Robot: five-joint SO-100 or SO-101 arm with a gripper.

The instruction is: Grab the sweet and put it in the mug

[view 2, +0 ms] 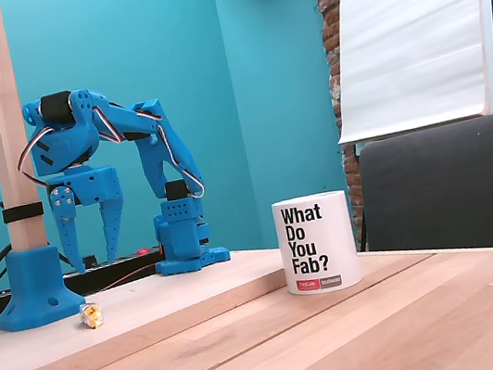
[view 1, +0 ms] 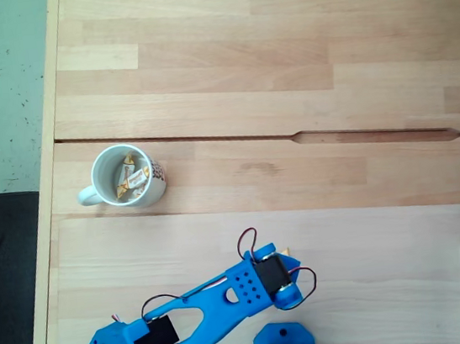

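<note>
A: From above we see the small white ceramic mug [view 1: 128, 176] on the pale wooden tabletop [view 1: 300, 61], handle to the left, with several cream-and-gold wrapped candies [view 1: 132, 179] lying inside it.

B: From the side we see none of that; we get the mug's [view 2: 317, 242] wall with black lettering, "What Do You Fab?", and a red label beneath.

A: And the side view gives us a tiny wrapped sweet [view 2: 91, 314] with orange-gold ends on the table, just beside the blue base of the wooden post [view 2: 34, 284].

B: The blue printed arm's two-finger gripper [view 2: 93, 233] hangs above the sweet, fingers pointing down and spread apart, holding nothing.

A: From above we see the arm [view 1: 222, 304] stretched out to the right, well apart from the mug.
</note>
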